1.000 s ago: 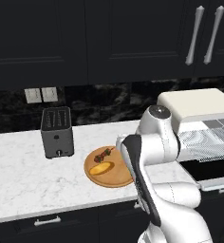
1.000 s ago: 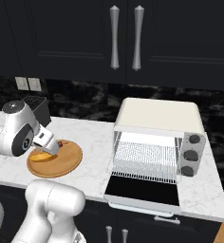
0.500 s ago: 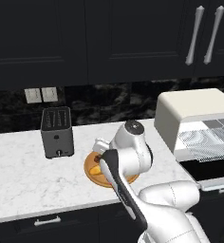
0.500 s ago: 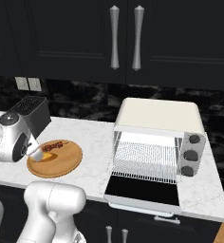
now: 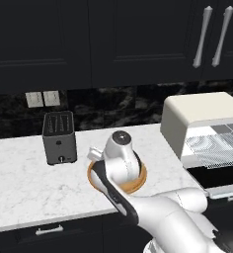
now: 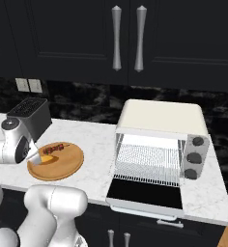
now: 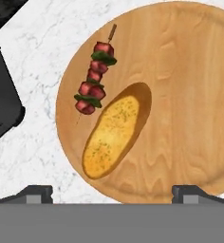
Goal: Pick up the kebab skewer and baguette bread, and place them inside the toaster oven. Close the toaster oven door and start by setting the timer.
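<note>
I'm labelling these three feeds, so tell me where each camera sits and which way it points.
Left base view: behind-left, facing the counter; white arm covers the round wooden board.
Right base view: behind-right, facing the cream-white toaster oven; arm at left.
Hand view: above the board, looking down on the dark kebab skewer and golden baguette bread; open gripper.
All share the board.

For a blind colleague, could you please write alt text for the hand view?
A kebab skewer and a baguette bread lie side by side on a round wooden board, seen from above, with the open gripper just over them. The board rests on a white marble counter.
</note>
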### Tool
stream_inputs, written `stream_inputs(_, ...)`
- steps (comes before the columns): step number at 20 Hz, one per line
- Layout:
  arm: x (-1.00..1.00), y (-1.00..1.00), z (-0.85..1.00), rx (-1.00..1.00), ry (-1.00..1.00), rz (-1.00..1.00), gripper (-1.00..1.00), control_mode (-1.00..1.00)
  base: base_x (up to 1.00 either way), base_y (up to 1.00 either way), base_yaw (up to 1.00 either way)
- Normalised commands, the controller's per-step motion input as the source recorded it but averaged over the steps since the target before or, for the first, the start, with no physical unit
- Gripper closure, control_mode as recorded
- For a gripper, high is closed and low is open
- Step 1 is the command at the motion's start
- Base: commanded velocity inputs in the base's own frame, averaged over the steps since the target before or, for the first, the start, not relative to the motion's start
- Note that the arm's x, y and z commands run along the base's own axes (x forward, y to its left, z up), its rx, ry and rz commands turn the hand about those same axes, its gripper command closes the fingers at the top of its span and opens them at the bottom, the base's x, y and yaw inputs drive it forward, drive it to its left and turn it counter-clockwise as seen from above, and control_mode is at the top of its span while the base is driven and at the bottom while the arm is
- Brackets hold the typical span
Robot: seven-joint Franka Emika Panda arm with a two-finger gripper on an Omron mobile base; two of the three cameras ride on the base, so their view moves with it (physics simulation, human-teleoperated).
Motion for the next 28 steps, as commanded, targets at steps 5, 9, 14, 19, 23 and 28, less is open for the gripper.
stream_inputs(5,0.0,0.0,-0.26,0.0,0.12,0.0,-1.0,-1.0,0.0,0.0,0.0)
stream_inputs(9,0.17,0.04,-0.32,0.0,0.11,0.0,-1.0,-1.0,0.0,0.0,0.0)
stream_inputs(14,0.12,0.0,-0.24,-0.01,0.02,0.0,-1.0,-1.0,0.0,0.0,0.0)
stream_inputs(19,0.19,0.0,-0.2,-0.03,0.0,0.0,-1.0,-1.0,0.0,0.0,0.0)
stream_inputs(23,0.36,0.0,-0.18,-0.03,0.02,0.0,-1.0,-1.0,0.0,0.0,0.0)
stream_inputs(28,0.31,0.0,-0.2,-0.03,0.04,0.0,-1.0,-1.0,0.0,0.0,0.0)
